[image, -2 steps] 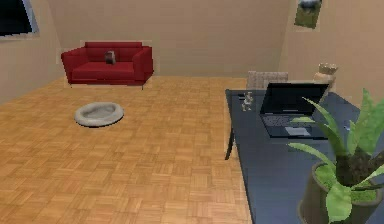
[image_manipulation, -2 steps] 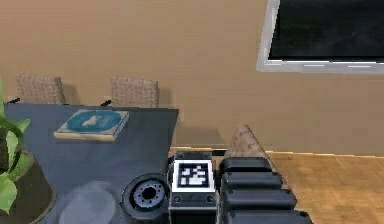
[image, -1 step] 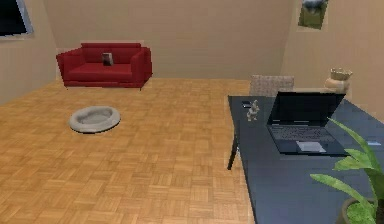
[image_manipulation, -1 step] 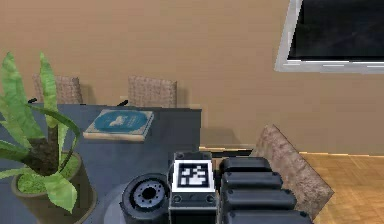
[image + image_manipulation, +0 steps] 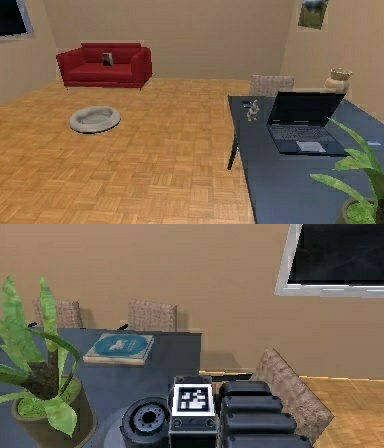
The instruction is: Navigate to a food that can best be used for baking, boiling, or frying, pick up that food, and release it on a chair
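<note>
Several woven brown chairs stand around a dark table [image 5: 150, 359]: two at its far side [image 5: 152, 314] [image 5: 60, 314] and one at its end [image 5: 290, 389]. One such chair [image 5: 271, 85] stands behind the table [image 5: 265, 170] in the forward view. The arm rises at the arm side view's bottom with a white marker square [image 5: 192, 401]. Left of it, over the table's near edge, is the gripper [image 5: 148, 420] as a dark round body. Its far end is unclear, so I cannot tell whether it holds anything.
On the table are a laptop [image 5: 303, 120], a small grey figurine, a small dark flat item, a blue book [image 5: 118, 347] and a potted plant [image 5: 40, 374]. A red sofa [image 5: 104, 65] and a grey pet bed [image 5: 95, 119] lie across open wood floor. A window [image 5: 335, 259] is on the wall.
</note>
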Robot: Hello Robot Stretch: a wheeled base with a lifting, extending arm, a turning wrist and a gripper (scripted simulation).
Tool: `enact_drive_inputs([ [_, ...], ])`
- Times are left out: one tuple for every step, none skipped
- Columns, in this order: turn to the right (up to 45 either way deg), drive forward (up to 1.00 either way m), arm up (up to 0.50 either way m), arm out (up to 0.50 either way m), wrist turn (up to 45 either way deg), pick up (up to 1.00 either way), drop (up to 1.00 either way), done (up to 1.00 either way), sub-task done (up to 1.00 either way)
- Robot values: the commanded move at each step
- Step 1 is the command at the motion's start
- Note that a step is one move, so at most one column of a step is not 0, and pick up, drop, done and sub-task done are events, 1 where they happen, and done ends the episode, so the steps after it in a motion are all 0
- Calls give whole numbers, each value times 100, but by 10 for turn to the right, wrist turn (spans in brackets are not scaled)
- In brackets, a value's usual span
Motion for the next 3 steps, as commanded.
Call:
enact_drive_inputs([
  [0,0,0,36,0,0,0,0,0],
  [0,0,0,0,450,0,0,0,0],
  [0,0,0,0,450,0,0,0,0],
])
